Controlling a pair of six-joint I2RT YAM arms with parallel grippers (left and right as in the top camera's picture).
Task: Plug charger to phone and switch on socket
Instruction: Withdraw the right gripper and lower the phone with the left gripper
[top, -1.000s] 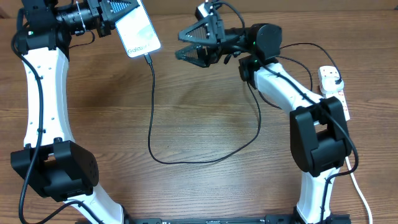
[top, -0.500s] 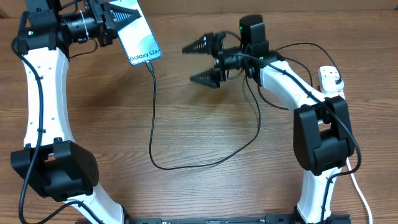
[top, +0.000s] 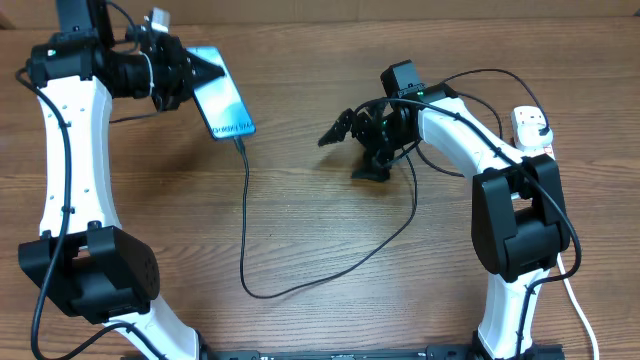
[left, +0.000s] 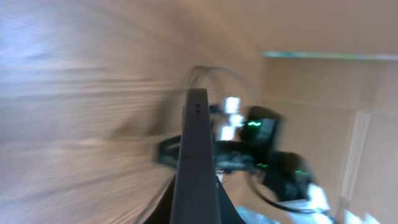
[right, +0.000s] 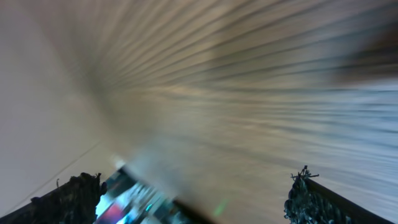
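Observation:
My left gripper (top: 185, 78) is shut on the phone (top: 222, 104), a cyan-blue slab held above the table at the upper left. In the left wrist view the phone (left: 197, 168) shows edge-on and dark. The charger cable (top: 246, 215) is plugged into the phone's lower end and loops across the table toward the right. My right gripper (top: 353, 150) is open and empty near the table's middle, its fingertips (right: 186, 193) far apart in the blurred right wrist view. The socket (top: 534, 140) is a white power strip at the right edge.
The right arm (top: 470, 130) reaches in from the right, with black cables running over it. The socket's thick white cord (top: 580, 305) runs down the right side. Both wrist views are motion-blurred.
The left gripper has lowered and turned the phone, showing its blue screen. The right gripper has swung down and right, turning away from the phone, still open.

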